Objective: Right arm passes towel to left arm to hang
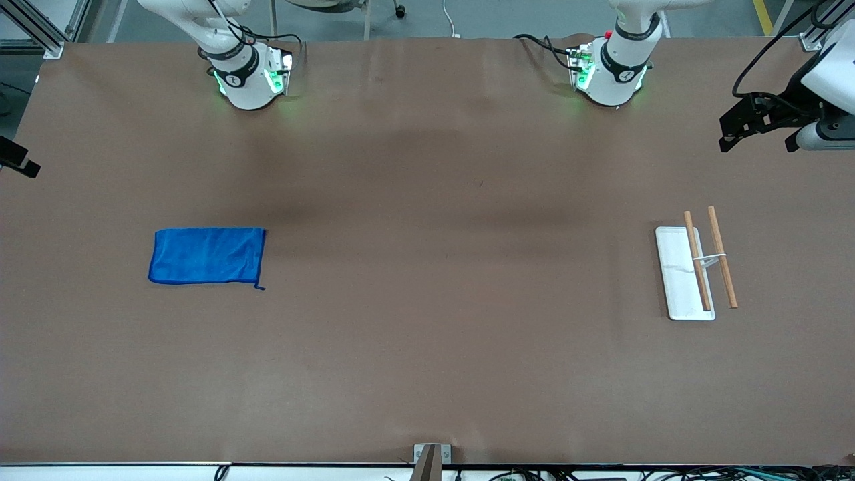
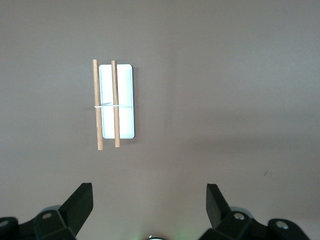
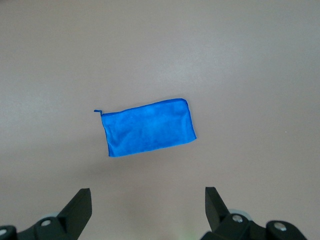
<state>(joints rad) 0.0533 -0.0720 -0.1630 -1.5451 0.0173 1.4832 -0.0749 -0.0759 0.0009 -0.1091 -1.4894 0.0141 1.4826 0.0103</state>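
The blue towel (image 1: 207, 256) lies flat on the brown table toward the right arm's end, its small loop at the corner nearer the front camera. It also shows in the right wrist view (image 3: 148, 127). My right gripper (image 3: 148, 195) is open and empty, high above the table with the towel below it. My left gripper (image 2: 150, 192) is open and empty, high over the left arm's end of the table. Part of the left arm's black wrist hardware (image 1: 755, 120) shows at the edge of the front view. Both arm bases (image 1: 244, 73) (image 1: 611, 67) stand at the table's back edge.
A towel rack (image 1: 688, 274) with a white base and two wooden rods stands toward the left arm's end; it also shows in the left wrist view (image 2: 116, 102). A small bracket (image 1: 431, 457) sits at the table edge nearest the front camera.
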